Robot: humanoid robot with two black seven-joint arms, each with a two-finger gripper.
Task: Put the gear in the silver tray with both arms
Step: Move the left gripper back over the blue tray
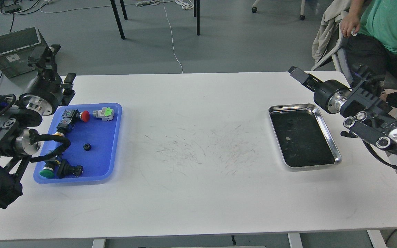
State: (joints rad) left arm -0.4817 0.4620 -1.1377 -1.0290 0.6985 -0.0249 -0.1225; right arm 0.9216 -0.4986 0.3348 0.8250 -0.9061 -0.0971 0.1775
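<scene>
My left gripper (55,57) hangs empty above the far-left corner of the blue plastic tray (110,151), fingers apart. My right gripper (296,73) is raised and empty. The small black gear (87,147) lies in the blue tray; the shiny rectangular silver tray (326,125) awaits it, so nothing is done.

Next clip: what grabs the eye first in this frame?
The blue tray at the table's left, holding colourful push-button parts and a small black gear in its middle. Across the white table, on the right, the silver tray shines around a dark floor. The left gripper and right gripper hang raised at either end, holding nothing.
</scene>
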